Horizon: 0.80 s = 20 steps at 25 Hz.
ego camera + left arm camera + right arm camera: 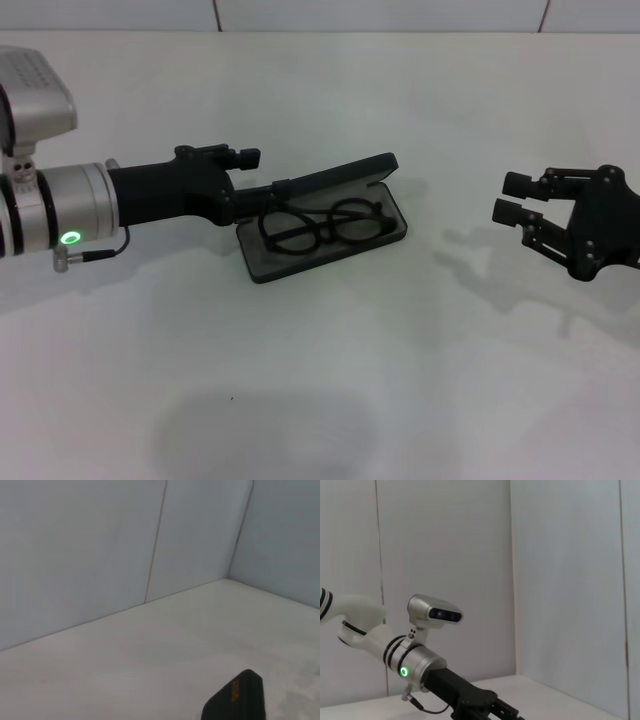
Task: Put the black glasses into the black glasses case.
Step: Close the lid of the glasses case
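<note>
Black on black here: black glasses (325, 226) already lie in the tray of the black glasses case (385, 236), lenses up, on the white table (330, 400). Case long axis runs from near-left to far-right in the head view; frame's long axis lines up with it, bridge about mid-tray. Lid (335, 177) stands half raised along the far side.

Left gripper (262, 192) is at the lid's left end. It is open, not clamped on the lid edge.

Right gripper (512, 198) hovers well off to the right, fingers apart, holding nothing.

Next step, I'd judge: swing the lid down slowly, checking no temple arm sticks over the rim.
</note>
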Tool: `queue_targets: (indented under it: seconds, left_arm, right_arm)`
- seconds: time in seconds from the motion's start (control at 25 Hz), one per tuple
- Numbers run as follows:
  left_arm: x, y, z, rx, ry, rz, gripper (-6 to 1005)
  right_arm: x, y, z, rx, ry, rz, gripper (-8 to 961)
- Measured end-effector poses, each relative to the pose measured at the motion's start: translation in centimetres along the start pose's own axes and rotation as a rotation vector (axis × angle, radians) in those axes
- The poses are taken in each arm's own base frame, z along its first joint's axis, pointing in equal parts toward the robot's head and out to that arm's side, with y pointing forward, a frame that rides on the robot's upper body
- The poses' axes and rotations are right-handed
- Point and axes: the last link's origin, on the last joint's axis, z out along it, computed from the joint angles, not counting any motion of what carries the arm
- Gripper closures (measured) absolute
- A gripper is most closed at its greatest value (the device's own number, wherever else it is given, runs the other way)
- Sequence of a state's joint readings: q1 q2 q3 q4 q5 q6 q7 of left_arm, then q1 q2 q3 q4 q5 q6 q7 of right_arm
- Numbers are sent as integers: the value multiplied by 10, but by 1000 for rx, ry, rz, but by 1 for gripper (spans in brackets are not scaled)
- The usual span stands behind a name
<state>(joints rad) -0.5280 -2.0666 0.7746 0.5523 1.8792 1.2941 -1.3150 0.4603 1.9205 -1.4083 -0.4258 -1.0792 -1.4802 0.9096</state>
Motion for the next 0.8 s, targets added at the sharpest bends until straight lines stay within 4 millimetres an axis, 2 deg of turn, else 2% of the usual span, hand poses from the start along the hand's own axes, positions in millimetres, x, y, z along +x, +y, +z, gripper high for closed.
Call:
queue_targets:
  seconds: [0.8]
  left_arm:
    - [-6,10,1,-59,-36,52,308]
  right_arm:
    - [3,-1,-3,19,9,-10,663]
